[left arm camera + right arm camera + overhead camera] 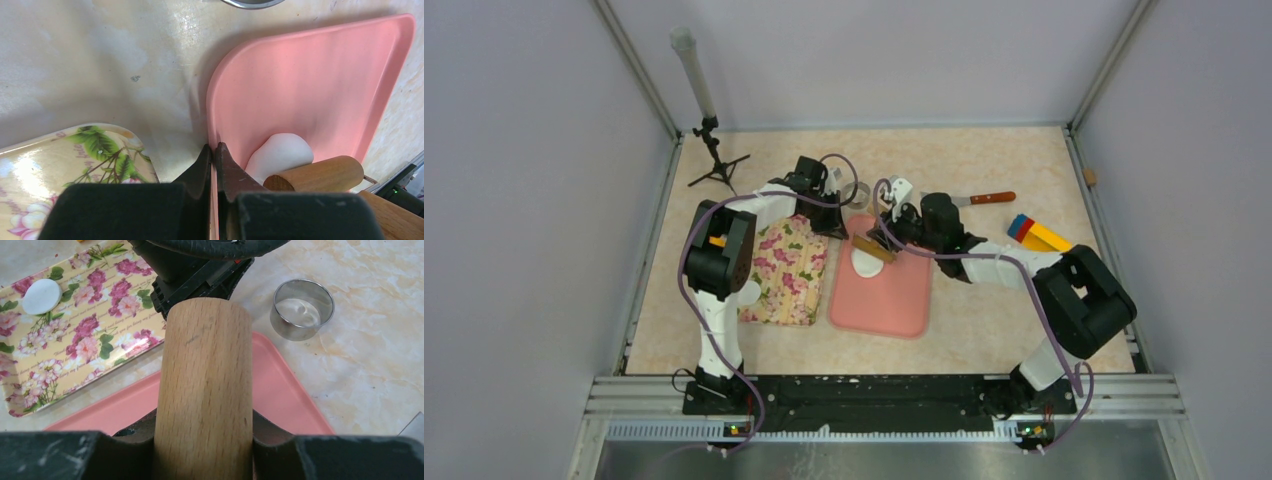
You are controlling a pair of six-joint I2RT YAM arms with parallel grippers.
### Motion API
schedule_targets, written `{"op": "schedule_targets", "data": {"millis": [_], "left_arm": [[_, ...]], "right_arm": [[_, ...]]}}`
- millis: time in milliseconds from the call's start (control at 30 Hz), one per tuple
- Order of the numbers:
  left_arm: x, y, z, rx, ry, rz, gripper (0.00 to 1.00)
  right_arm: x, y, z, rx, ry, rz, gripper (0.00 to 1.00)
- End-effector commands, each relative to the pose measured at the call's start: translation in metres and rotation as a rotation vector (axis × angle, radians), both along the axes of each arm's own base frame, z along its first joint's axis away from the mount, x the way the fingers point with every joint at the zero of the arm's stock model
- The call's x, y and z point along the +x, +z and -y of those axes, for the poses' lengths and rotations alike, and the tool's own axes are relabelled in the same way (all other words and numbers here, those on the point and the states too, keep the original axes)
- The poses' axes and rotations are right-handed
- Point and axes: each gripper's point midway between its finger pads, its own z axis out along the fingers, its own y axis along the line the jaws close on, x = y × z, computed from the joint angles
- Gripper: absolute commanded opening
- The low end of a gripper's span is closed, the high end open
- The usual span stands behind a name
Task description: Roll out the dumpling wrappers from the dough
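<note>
Wooden pin (205,390), clamped in right gripper (204,455), is pressing thick dough (280,152) on board (310,85), left gripper (214,165) pinching board's edge; one wrapper (42,296) lying beside board.

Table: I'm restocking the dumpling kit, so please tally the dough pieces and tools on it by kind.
pink board: 1
floral tray: 1
rolling pin: 1
metal cup: 1
knife: 1
dough piece: 1
wrapper disc: 1
Total: 7
</note>
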Motion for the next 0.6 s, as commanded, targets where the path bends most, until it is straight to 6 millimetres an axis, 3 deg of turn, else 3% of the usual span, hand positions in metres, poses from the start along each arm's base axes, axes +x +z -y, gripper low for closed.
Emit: {"op": "schedule_targets", "data": {"millis": [0,567], "left_arm": [[-0.034,-0.034,-0.017,0.098,-0.012,-0.125,0.00],[-0.034,-0.031,-0.017,0.093,-0.012,-0.123,0.00]], "right_arm": [[-0.045,-0.068,0.013,-0.145,0.056,-0.212,0.00],[-0.059,-0.094,0.017,-0.163,0.052,-0.328,0.00]]}}
